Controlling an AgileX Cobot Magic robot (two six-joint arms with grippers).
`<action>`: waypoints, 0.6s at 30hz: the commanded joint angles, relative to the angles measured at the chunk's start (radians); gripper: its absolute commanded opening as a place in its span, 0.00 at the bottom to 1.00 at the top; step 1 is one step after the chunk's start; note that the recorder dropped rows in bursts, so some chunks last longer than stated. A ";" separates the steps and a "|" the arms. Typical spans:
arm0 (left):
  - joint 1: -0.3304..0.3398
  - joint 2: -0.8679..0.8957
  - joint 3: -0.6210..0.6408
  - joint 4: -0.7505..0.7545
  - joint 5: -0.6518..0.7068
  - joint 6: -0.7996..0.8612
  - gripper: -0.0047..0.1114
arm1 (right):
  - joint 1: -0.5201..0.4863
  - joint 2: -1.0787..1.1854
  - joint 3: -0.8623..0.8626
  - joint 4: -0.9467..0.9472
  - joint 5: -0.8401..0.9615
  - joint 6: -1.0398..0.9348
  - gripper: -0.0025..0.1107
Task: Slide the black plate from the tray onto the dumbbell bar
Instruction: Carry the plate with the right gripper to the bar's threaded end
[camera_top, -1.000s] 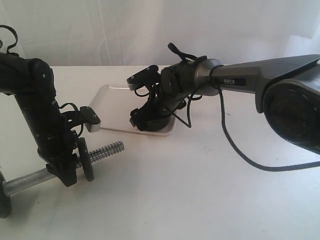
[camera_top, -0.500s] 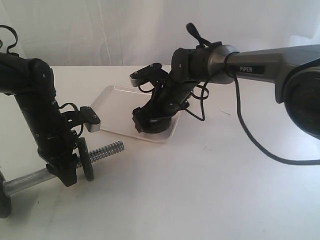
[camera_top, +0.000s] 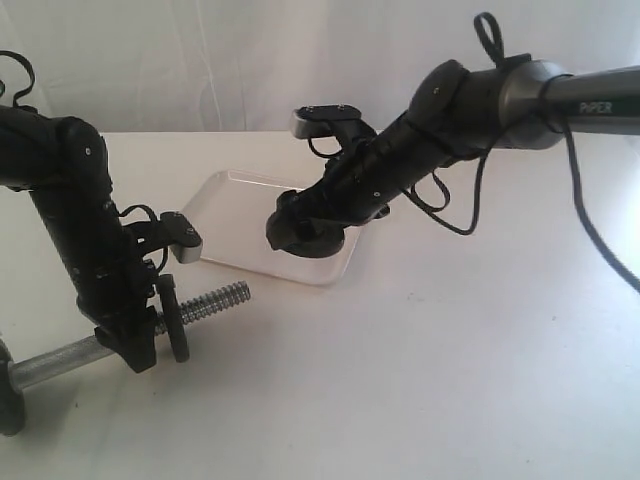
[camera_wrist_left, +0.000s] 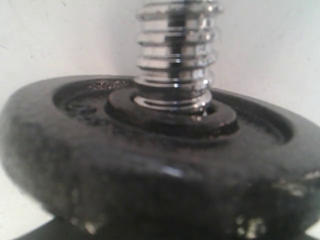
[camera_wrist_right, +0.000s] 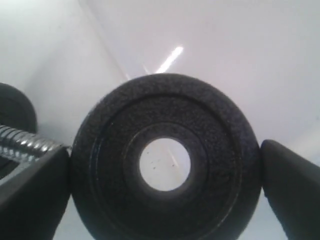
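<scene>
**Right arm raised and swung rightward since a second earlier, carrying the black plate (camera_wrist_right: 165, 105).**
The right gripper (camera_wrist_right: 165, 161) was closed to the plate's width, one finger against each side of its rim. The matte, pebbled disc with open centre hole hung tilted over the tray (camera_top: 232, 210), toward the counter's (camera_top: 430, 380) far edge. Near the left edge, the left gripper (camera_top: 135, 345) clamped the chrome dumbbell bar (camera_top: 213, 301) behind a black disc (camera_wrist_left: 150, 165), threaded end free.

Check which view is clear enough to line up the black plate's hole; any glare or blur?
Right wrist view: the matte-black round plate and its hole are sharp, fingers soft, glare streak behind. Left wrist view: chrome threaded dumbbell bar blurred. Exterior view: overexposed, cream-white rectangular tray washes out.
</scene>
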 joint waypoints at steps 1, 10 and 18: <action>0.001 -0.032 -0.006 -0.062 0.028 0.001 0.04 | -0.045 -0.085 0.133 0.311 -0.024 -0.240 0.02; 0.001 -0.032 -0.006 -0.062 0.017 0.001 0.04 | -0.068 -0.105 0.308 0.682 0.070 -0.566 0.02; 0.001 -0.081 -0.006 -0.068 0.021 0.022 0.04 | -0.068 -0.105 0.321 0.707 0.095 -0.588 0.02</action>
